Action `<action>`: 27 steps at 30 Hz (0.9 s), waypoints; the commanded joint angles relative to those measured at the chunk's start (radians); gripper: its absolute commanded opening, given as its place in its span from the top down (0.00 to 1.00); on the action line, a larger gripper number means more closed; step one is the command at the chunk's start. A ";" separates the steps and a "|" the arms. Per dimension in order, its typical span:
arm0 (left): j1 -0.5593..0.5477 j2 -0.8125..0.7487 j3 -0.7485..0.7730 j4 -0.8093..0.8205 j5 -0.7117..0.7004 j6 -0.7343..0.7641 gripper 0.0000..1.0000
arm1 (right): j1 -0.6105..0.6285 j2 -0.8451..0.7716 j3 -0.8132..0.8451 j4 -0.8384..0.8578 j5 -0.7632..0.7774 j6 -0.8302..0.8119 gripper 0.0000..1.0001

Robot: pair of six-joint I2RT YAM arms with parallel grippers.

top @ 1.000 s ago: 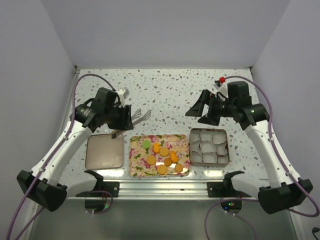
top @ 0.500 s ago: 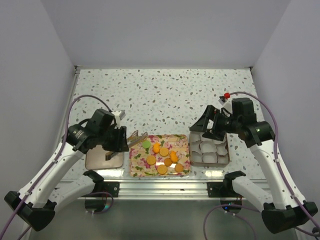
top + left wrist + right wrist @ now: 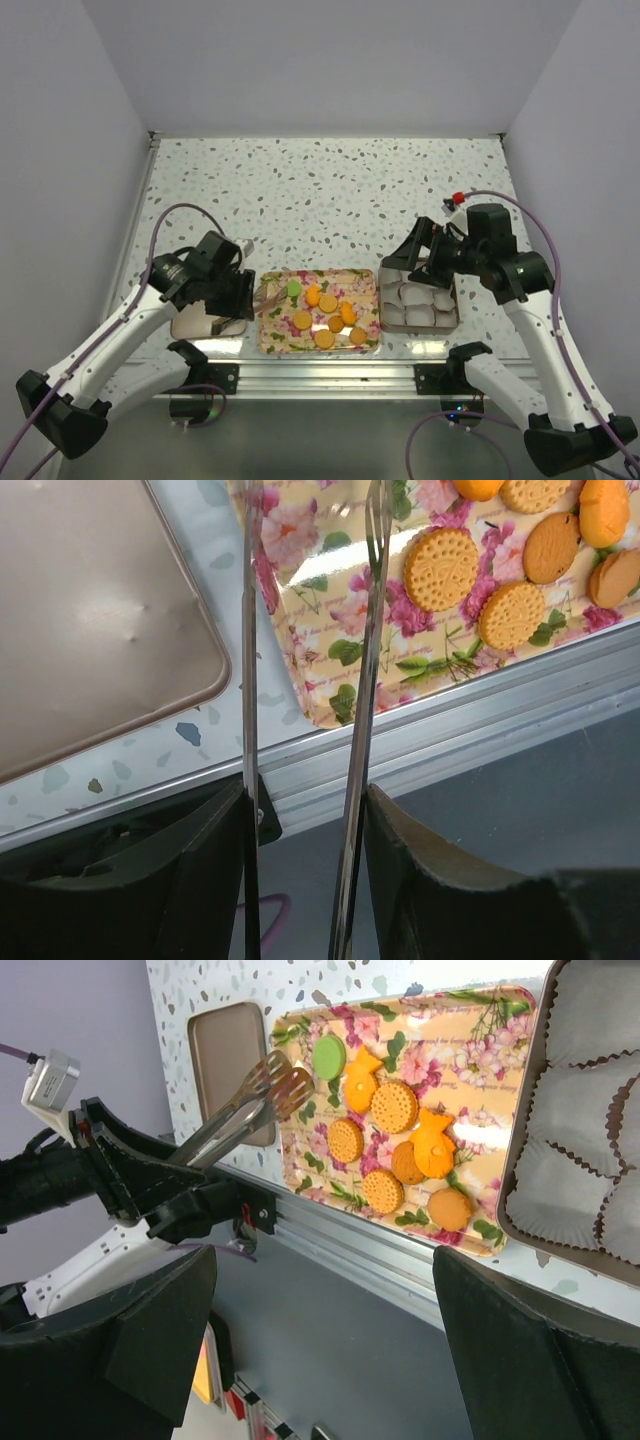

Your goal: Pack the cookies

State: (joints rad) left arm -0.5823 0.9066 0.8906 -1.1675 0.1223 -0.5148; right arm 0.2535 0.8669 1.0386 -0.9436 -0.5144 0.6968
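Several orange cookies (image 3: 325, 305) and one light green cookie (image 3: 292, 288) lie on a floral tray (image 3: 275, 338). My left gripper (image 3: 238, 295) is shut on metal tongs (image 3: 270, 293), whose tips reach over the tray's left edge near the green cookie. In the left wrist view the tongs (image 3: 362, 680) run up between my fingers (image 3: 305, 800), with cookies (image 3: 440, 568) at the upper right. My right gripper (image 3: 418, 262) is open and empty above the far-left part of the tin. The right wrist view shows its jaws (image 3: 323, 1252) wide apart, the cookies (image 3: 393, 1107), the green cookie (image 3: 328, 1057) and the tongs (image 3: 245, 1110).
A square tin (image 3: 381, 300) lined with white paper cups (image 3: 590, 1080) stands right of the tray. Its brown lid (image 3: 195, 322) lies left of the tray, partly under my left gripper. An aluminium rail (image 3: 330, 372) runs along the table's near edge.
Both arms have come nearer and lower. My left gripper brought the tongs down to the tray's left edge. My right gripper moved over the tin.
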 commanded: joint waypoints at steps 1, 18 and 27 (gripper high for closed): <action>-0.025 0.012 -0.002 0.052 -0.009 -0.024 0.47 | 0.001 -0.020 0.003 -0.035 0.017 0.009 0.07; -0.204 0.164 0.053 0.074 -0.119 -0.059 0.44 | 0.001 -0.049 -0.006 -0.066 0.054 0.018 0.07; -0.275 0.247 0.094 0.046 -0.199 -0.073 0.51 | 0.001 -0.066 0.005 -0.089 0.066 0.021 0.07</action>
State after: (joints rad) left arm -0.8421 1.1473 0.9390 -1.1217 -0.0269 -0.5663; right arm 0.2535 0.8150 1.0256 -1.0065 -0.4606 0.7021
